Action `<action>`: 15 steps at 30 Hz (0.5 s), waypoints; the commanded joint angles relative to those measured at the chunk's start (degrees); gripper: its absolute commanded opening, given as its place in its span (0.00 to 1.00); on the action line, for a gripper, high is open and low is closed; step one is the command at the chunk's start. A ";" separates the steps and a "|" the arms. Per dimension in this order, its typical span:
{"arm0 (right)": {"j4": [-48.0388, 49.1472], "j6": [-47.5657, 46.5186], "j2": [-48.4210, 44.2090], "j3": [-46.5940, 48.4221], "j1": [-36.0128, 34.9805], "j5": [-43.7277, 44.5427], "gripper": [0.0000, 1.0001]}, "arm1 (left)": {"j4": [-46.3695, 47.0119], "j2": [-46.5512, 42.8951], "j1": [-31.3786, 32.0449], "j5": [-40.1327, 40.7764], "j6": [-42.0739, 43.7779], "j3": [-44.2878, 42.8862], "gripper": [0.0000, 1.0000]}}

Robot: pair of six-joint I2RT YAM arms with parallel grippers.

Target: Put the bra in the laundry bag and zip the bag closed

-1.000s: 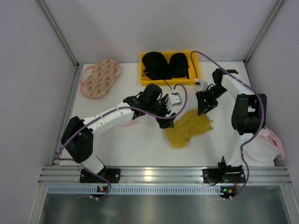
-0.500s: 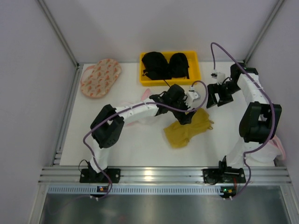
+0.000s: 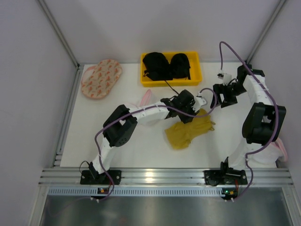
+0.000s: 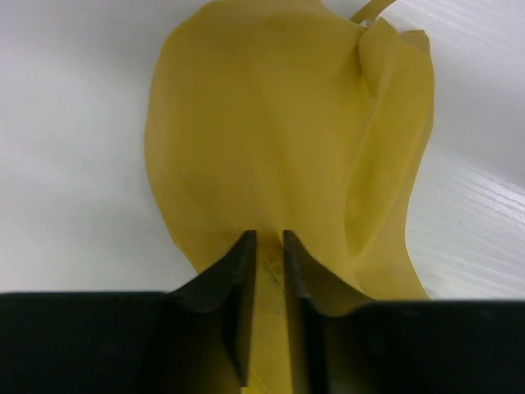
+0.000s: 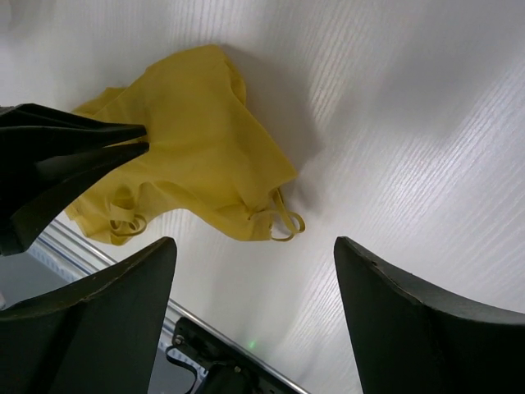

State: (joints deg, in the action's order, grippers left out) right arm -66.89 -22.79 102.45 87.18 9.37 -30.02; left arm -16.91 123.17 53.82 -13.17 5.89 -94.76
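Two black bras in tray, bra outside

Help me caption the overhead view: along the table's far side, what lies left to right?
Oval pinkish patterned bag → yellow tray holding black bras → right gripper.

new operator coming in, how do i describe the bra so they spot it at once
Start at the yellow tray at the back of the table. Nearer than it lies the bra: mustard yellow, unlike the tray's black bras.
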 commanded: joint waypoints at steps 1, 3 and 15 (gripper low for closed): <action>0.89 -0.15 -2.17 -0.08 1.09 -2.14 0.78 | -1.02 0.13 0.32 1.56 1.49 -2.97 0.18; 0.89 -0.07 -1.73 0.36 1.27 -2.58 0.76 | -1.98 -0.30 0.32 1.66 1.67 -3.32 0.04; 0.45 -1.30 -1.99 0.19 1.80 -4.17 0.66 | -2.34 -11.63 0.40 -4.66 1.14 -0.25 0.00</action>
State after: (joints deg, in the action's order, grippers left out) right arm -66.87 -22.96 102.45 86.98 9.87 -32.36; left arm -20.32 119.61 53.93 -13.69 7.44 -95.15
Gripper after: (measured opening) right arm 0.658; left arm 0.012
